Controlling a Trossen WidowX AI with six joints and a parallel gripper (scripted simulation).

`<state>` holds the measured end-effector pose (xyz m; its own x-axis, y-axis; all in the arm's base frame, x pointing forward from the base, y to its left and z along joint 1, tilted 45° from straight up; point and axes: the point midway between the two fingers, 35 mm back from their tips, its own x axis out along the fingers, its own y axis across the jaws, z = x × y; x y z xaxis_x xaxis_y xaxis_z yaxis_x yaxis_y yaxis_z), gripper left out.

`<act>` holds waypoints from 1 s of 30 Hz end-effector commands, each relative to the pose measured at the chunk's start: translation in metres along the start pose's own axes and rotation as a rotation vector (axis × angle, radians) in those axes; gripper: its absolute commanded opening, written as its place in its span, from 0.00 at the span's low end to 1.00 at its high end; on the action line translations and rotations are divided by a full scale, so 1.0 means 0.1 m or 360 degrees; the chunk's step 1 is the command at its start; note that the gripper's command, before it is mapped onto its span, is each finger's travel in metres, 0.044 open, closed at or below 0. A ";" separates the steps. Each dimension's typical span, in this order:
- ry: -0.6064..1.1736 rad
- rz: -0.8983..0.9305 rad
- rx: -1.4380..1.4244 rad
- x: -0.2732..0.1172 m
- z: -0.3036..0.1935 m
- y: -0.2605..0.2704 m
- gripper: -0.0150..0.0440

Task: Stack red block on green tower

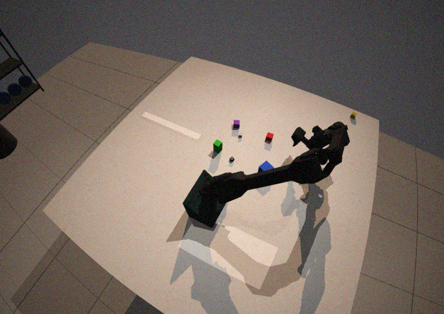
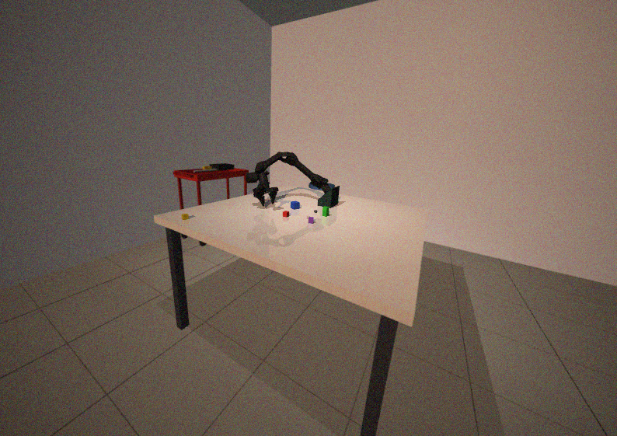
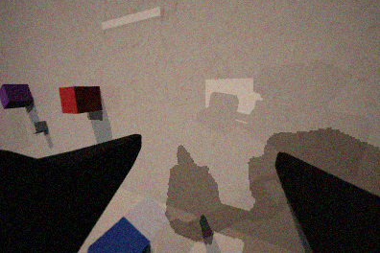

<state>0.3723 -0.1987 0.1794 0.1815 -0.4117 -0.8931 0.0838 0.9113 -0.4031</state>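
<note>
The red block stands alone on the table. It shows left of the fingers in the wrist view. The green tower stands upright, left of the red block in the top view, with nothing on top. It is not in the wrist view. My gripper is open and empty, its fingers pointing down above the table. It is to the right of the red block in the top view and to the left of it in the exterior view.
A blue block is partly hidden by the arm in the top view. A purple block and small dark cubes lie near the tower. A yellow block lies near a table corner.
</note>
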 end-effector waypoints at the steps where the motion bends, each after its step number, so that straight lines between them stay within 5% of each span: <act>1: 0.0098 -0.0059 -0.0038 0.09 0.05 0.37 1.00; 19: 0.0180 -0.0529 -0.0268 0.13 0.10 1.81 1.00; 30: 0.0172 -0.0550 -0.0277 0.18 0.11 1.84 1.00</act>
<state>0.4006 -0.0352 0.0957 0.0674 -0.6928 -0.7180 -0.0487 0.7165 -0.6959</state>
